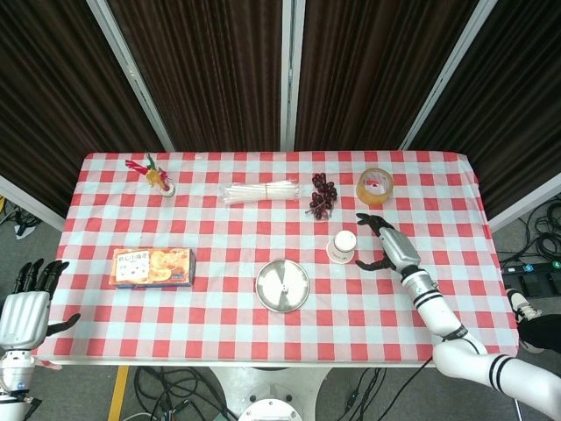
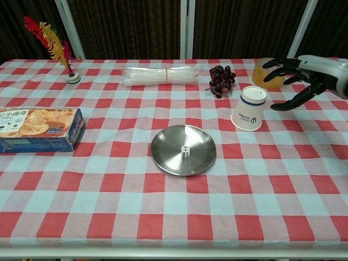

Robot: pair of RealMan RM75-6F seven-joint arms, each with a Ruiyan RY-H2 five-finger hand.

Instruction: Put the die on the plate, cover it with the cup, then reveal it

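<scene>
The right hand (image 2: 304, 73) hovered with its fingers (image 2: 287, 105) spread wide, holding nothing, just to the right of the cup (image 2: 249, 108) and not touching it. In the head view the same hand (image 1: 392, 245) sat beside the cup (image 1: 344, 246), palm turned toward it. The left hand (image 1: 24, 309) hung off the near left edge of the table (image 1: 438, 289), fingers apart and empty, well away from everything.

The cup stood upside down on the cloth, rim down, to the right of and a little beyond the plate (image 2: 204, 157). The die (image 2: 185, 153) lay near the middle of the plate, uncovered.

So the first step looked done, and the covering step was in hand: the cup had yet to be grasped. The next move would call for the right hand to close around the cup's sides, lift it clear of the cloth, carry it left and nearer over the plate, and set it down squarely over the die without knocking it. The cup looked light and paper-thin, so a gentle grip would likely serve better than a hard squeeze.

Farther out, grapes (image 2: 221, 79) and a tape roll (image 2: 266, 73) lay beyond the cup, a bundle of straws (image 2: 163, 75) along the far middle, a shuttlecock (image 2: 57, 51) at the far left, and a biscuit box (image 2: 38, 129) at the left.
</scene>
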